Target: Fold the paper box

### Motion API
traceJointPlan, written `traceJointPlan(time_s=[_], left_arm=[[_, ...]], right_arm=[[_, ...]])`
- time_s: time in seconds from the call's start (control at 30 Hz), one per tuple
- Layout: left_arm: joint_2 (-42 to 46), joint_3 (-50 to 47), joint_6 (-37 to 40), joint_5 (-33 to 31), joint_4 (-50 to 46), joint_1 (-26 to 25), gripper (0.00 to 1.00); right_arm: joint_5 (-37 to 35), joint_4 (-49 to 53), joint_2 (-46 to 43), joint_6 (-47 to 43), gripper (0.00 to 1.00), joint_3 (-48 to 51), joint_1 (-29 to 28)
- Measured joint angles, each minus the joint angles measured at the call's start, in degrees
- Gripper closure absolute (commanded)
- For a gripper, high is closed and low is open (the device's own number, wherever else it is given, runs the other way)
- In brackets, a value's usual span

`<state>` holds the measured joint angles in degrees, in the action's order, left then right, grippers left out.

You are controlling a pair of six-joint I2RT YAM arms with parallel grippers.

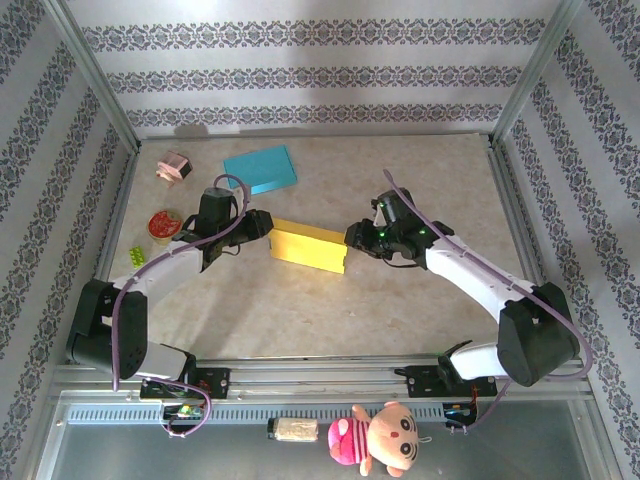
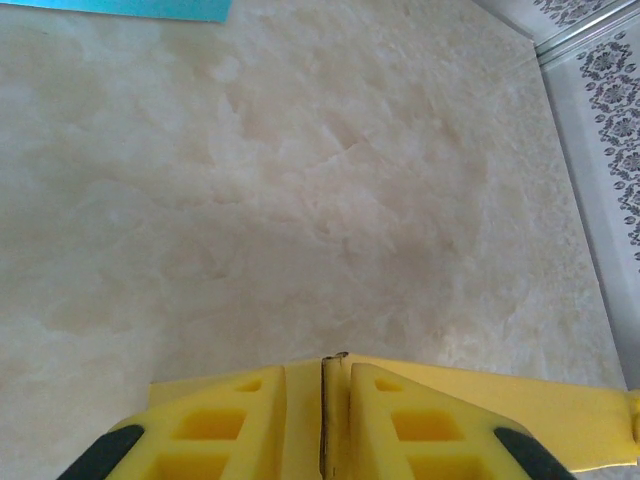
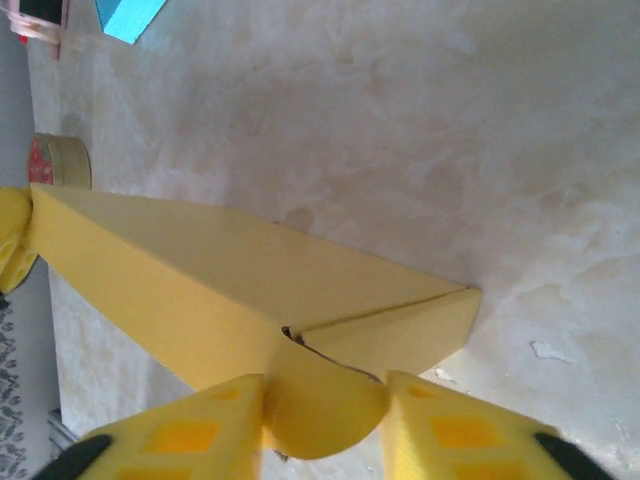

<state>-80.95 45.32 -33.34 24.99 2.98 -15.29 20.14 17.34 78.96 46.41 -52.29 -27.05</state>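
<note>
Now L pincer (image 2: 323, 400) clamped on paper box (image 1: 308, 245) edge; R pincer (image 3: 325, 390) closing round its end flap (image 3: 322, 425).

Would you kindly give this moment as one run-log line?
left gripper: shut on box | right gripper: astride box flap | flap: untucked

Yellow paper box (image 1: 308, 245), turquoise sheet (image 1: 260, 168) (walls (image 1: 300, 35): grey floral stripes), beige marbled table (image 1: 400, 180).
</note>
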Motion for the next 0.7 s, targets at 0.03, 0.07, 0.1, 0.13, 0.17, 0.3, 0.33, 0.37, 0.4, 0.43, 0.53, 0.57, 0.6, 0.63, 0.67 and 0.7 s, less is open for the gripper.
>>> traceJointPlan(time_s=[0.03, 0.07, 0.1, 0.13, 0.17, 0.3, 0.33, 0.37, 0.4, 0.43, 0.53, 0.57, 0.6, 0.63, 0.67, 0.7], left_arm=[[0.5, -0.7, -0.2, -0.3, 0.5, -0.2, 0.78], [1.2, -1.5, -0.4, -0.7, 1.0, -0.5, 0.77], [2.2, -2.7, -0.7, -1.4, 1.6, -0.9, 0.77], [3.3, -4.1, -1.1, -2.3, 2.3, -1.3, 0.76], [4.5, -5.2, -1.6, -3.1, 2.8, -1.7, 0.74], [10.3, -9.4, -3.3, -8.6, 1.7, -4.2, 0.51], [11.8, -10.1, -3.7, -9.8, 0.5, -4.8, 0.46], [13.2, -10.5, -4.0, -10.8, -0.9, -5.4, 0.43], [14.8, -11.0, -4.2, -11.6, -2.6, -6.0, 0.39], [16.4, -11.4, -4.3, -12.2, -4.5, -6.8, 0.36], [20.6, -12.8, -3.9, -12.9, -9.9, -9.2, 0.28], [21.9, -13.4, -3.5, -13.4, -11.8, -9.7, 0.27], [23.3, -14.2, -2.9, -14.2, -13.5, -9.9, 0.24], [24.9, -14.9, -2.3, -15.8, -15.1, -9.9, 0.21], [26.5, -15.4, -1.5, -17.7, -16.2, -9.9, 0.19], [28.4, -15.9, -0.6, -20.2, -17.0, -9.9, 0.16]], right_arm=[[-0.1, -0.6, 0.1, 0.2, 0.77, 0.2, -0.4], [-0.2, -1.4, 0.2, 0.2, 0.77, 0.4, -1.0], [-0.9, -2.2, 0.2, -0.1, 0.76, 0.8, -1.8], [-1.8, -2.8, 0.0, -0.9, 0.73, 1.2, -2.4], [-2.7, -3.0, -0.1, -1.9, 0.71, 1.4, -2.9], [-7.3, -1.7, -2.1, -7.6, 0.51, 2.3, -4.6], [-8.1, -0.9, -3.1, -8.9, 0.44, 2.8, -4.7], [-8.7, 0.1, -4.1, -10.1, 0.39, 3.2, -4.7], [-9.1, 1.4, -5.1, -11.3, 0.34, 3.5, -4.7], [-9.5, 2.8, -6.1, -12.4, 0.30, 3.8, -4.7], [-9.7, 4.4, -8.8, -14.9, 0.21, 3.8, -3.2], [-9.4, 4.5, -9.7, -15.5, 0.19, 3.8, -2.1], [-9.3, 4.3, -10.9, -16.2, 0.16, 3.8, 0.0], [-9.5, 4.2, -12.1, -16.9, 0.12, 3.8, 2.7], [-9.9, 3.9, -13.1, -17.9, 0.08, 3.8, 4.9], [-11.1, 3.0, -14.4, -19.0, 0.05, 4.1, 7.8]])
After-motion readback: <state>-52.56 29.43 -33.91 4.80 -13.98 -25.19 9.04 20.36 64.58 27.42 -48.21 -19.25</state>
